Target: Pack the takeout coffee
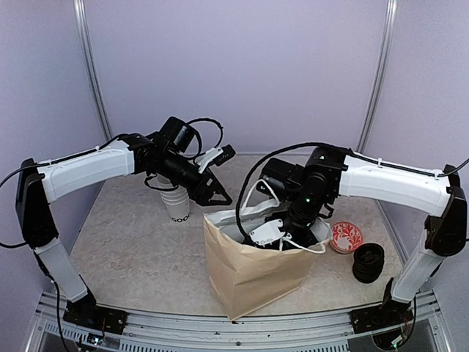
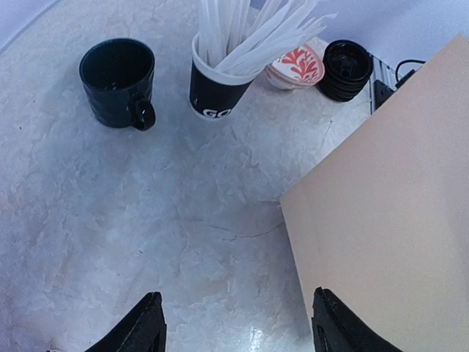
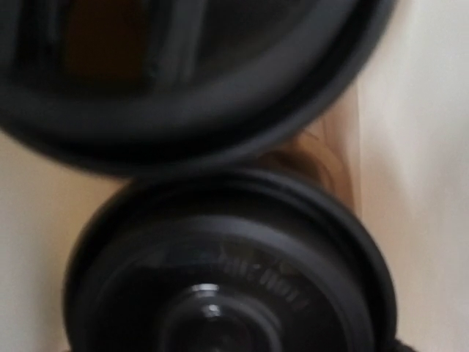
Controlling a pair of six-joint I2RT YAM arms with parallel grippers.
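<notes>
On the black paper cup (image 2: 211, 92) holding white sticks, we read the white capitals "GO" at its lower edge, where the word is cut off by the cup's curve. On the white paper cup (image 1: 176, 206) standing under the left arm, we see dark printed lettering near the base that seems to include "OO", though it is too small to read with certainty. The black plastic lid (image 3: 227, 279) in the right wrist view carries raised lettering, too blurred to read.
</notes>
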